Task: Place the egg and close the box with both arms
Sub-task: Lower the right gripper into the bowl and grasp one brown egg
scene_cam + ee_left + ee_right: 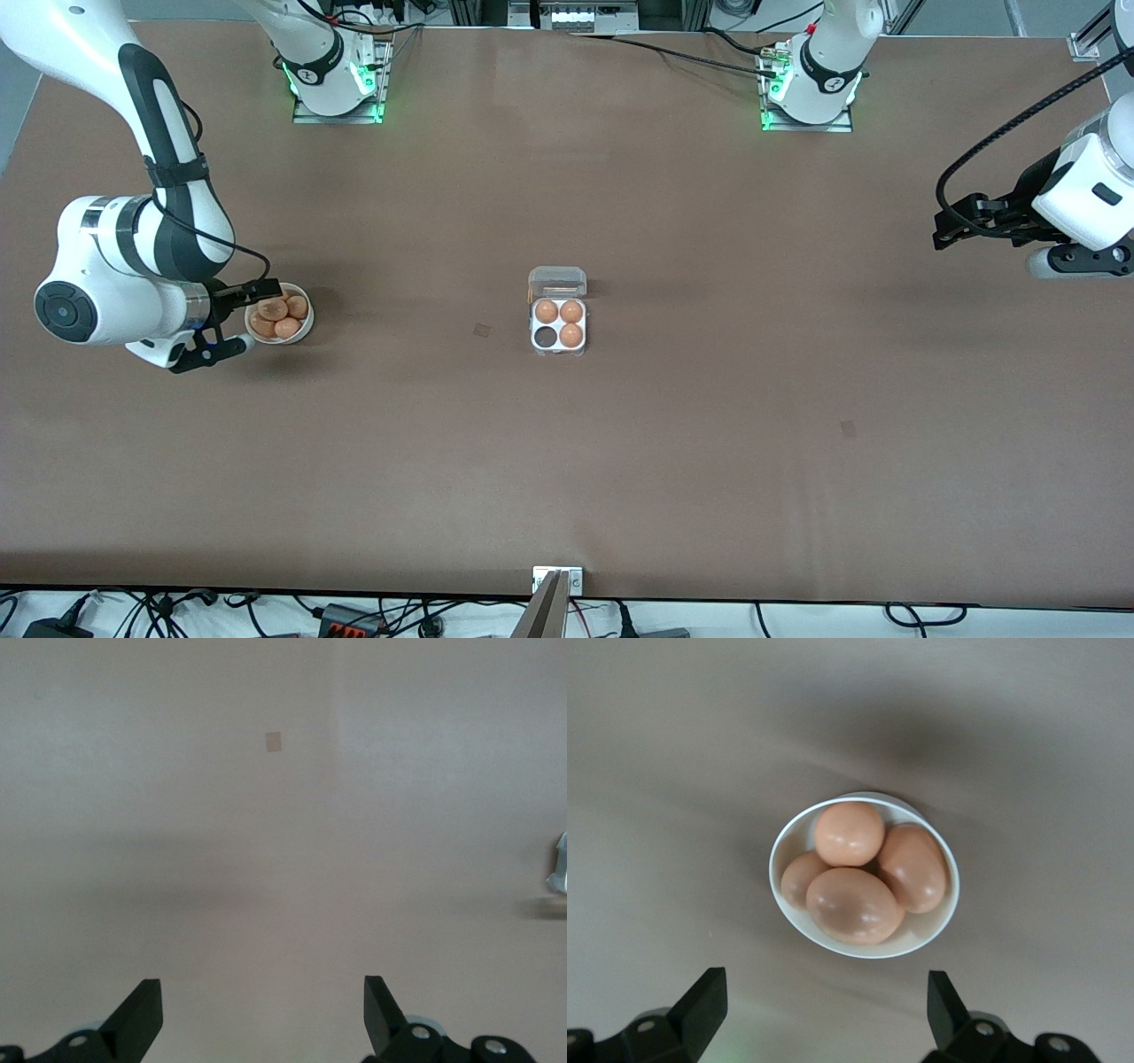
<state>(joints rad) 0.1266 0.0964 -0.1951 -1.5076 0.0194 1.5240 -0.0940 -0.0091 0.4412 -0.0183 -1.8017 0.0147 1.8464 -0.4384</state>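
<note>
Egg (273, 309) among four alike, heaped in a round white bowl (304, 335) on the brown worktop (709, 461), out at nine o'clock from the box (559, 347), toward the right arm's end. In the right wrist view, same four eggs (849, 904) crowded together inside the bowl (930, 935). Right gripper (244, 319) hovering at the bowl's nine o'clock rim, jaws spread wide and holding nothing; seen in the right wrist view (824, 1010) with both black fingertips (704, 997) short of the bowl.

At mid-worktop, the box with clear lid (557, 282) swung open at twelve o'clock. Three more eggs (571, 311) seated in the cells at eleven, one and five o'clock; seven o'clock cell (543, 337) bare and dark. Small dark patch (481, 330) on the worktop at nine o'clock, near the box.

Left gripper (943, 221) waiting well apart at about two o'clock from the box, over bare worktop toward the left arm's end, jaws spread and empty, as also shown in the left wrist view (261, 1010).
</note>
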